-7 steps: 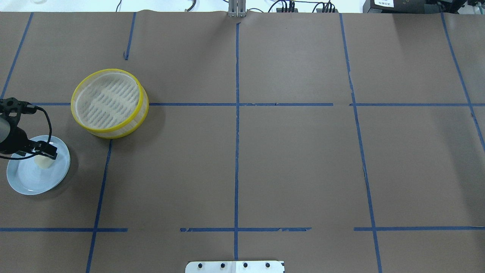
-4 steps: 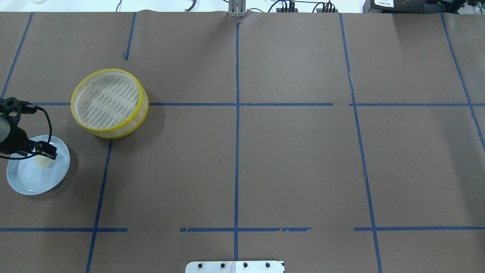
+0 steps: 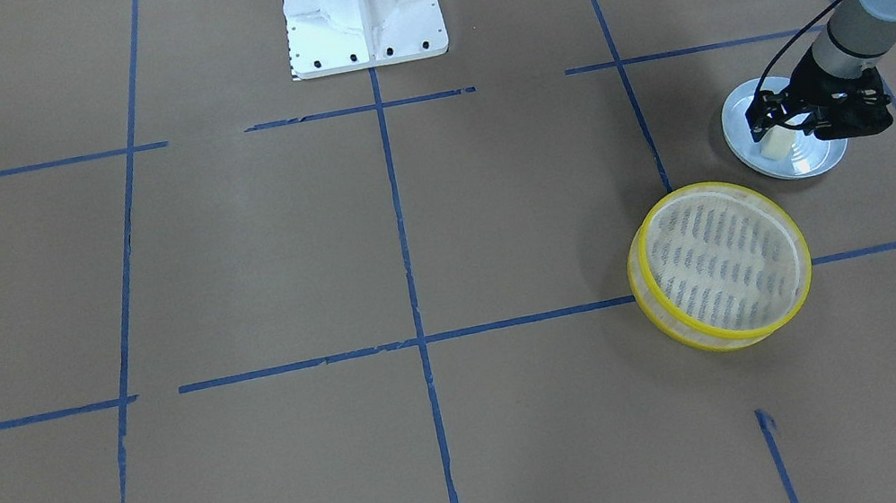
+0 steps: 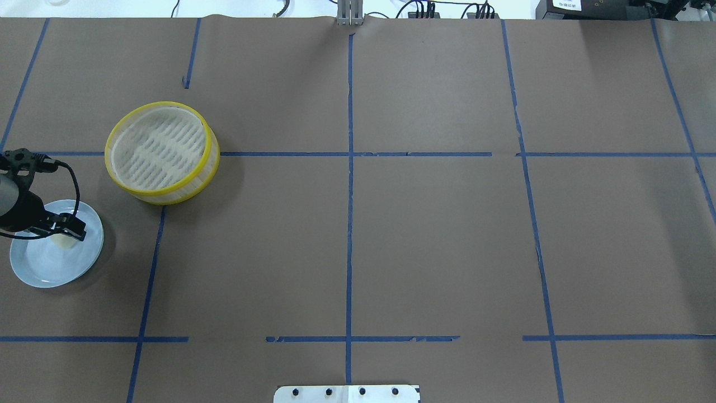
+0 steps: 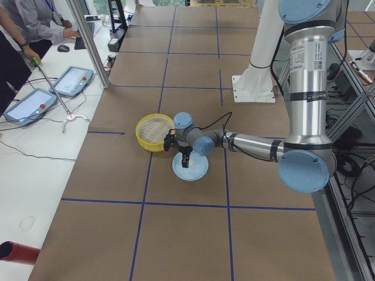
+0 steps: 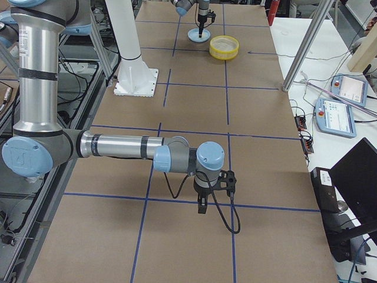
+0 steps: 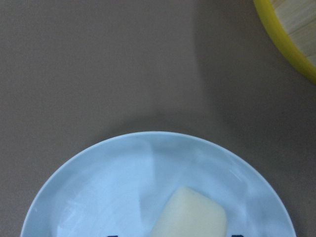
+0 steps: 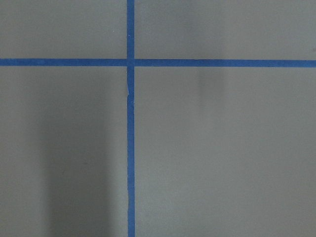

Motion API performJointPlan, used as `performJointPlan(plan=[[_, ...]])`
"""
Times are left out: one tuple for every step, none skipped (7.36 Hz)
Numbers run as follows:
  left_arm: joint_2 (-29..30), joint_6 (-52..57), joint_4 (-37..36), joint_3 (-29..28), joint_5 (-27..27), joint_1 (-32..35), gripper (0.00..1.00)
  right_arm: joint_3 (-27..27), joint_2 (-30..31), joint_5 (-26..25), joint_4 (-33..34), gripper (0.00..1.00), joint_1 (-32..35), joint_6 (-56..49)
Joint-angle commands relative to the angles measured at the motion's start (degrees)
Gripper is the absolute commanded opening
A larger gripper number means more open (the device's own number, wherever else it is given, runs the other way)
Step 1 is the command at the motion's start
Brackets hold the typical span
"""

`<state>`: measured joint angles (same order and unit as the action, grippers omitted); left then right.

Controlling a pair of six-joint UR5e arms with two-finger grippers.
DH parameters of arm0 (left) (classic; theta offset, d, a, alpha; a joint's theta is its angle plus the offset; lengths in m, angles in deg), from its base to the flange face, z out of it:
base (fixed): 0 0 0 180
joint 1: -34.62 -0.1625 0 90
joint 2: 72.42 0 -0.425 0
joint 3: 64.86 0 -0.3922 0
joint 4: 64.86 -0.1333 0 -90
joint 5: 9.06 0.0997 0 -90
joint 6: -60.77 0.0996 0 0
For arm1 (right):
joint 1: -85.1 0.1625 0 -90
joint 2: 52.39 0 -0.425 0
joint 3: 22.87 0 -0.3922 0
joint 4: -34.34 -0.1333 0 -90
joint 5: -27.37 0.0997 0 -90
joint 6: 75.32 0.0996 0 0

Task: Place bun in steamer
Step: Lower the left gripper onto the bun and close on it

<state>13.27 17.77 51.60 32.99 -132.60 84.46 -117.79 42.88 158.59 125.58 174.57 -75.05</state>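
At the left edge of the overhead view, the left arm's black two-finger tool [image 4: 71, 228] hangs low over a small, round, pale blue plate [image 4: 39, 263]. The plate sits on the brown paper-covered surface [image 4: 436, 235]. A small cream-white, blocky, soft-looking bun [image 4: 62, 241] lies on the plate's upper right part, directly under the tool.

In the left wrist view the bun [image 7: 190, 215] is at the bottom centre of the frame. A dark fingertip just shows at the lower edge on either side of it. A sliver of plate [image 7: 98, 192] shows between each tip and the bun, so the left tool stands spread, straddling the bun without clamping it.

The round shallow steamer [image 4: 159, 148], with yellow rims, translucent pale sides and a slatted whitish floor, stands up and to the right of the plate, near it but apart. In the front-facing view the bun [image 3: 776, 144] and plate are at the upper right, with the steamer [image 3: 723, 264] below and to their left.

The right tool [image 6: 202, 207] shows only in the exterior right view, at lower centre. It points down well above the surface, beside the blue tape lines [image 8: 130, 62]. Whether its jaws are apart or together I cannot tell.
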Motion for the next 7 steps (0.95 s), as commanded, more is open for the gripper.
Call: performJointPlan(plan=[[0.0,-0.2,0.0,0.1,0.0,-0.2,0.75,0.0,0.0,0.0,0.0,1.0,-0.1,0.0],[0.0,-0.2,0.0,0.2,0.0,-0.2,0.63,0.0,0.0,0.0,0.0,1.0,-0.1,0.0],[-0.1,-0.2,0.1,0.2,0.0,-0.2,0.53,0.0,0.0,0.0,0.0,1.0,0.0,0.0],[-0.1,-0.2,0.1,0.2,0.0,-0.2,0.45,0.0,0.0,0.0,0.0,1.0,-0.1,0.0],[-0.2,-0.2,0.1,0.2,0.0,-0.2,0.4,0.0,0.0,0.0,0.0,1.0,-0.1,0.0],[-0.3,-0.2,0.1,0.4,0.0,-0.2,0.36,0.0,0.0,0.0,0.0,1.0,-0.1,0.0],[-0.3,-0.2,0.1,0.6,0.0,-0.2,0.31,0.0,0.0,0.0,0.0,1.0,0.0,0.0]])
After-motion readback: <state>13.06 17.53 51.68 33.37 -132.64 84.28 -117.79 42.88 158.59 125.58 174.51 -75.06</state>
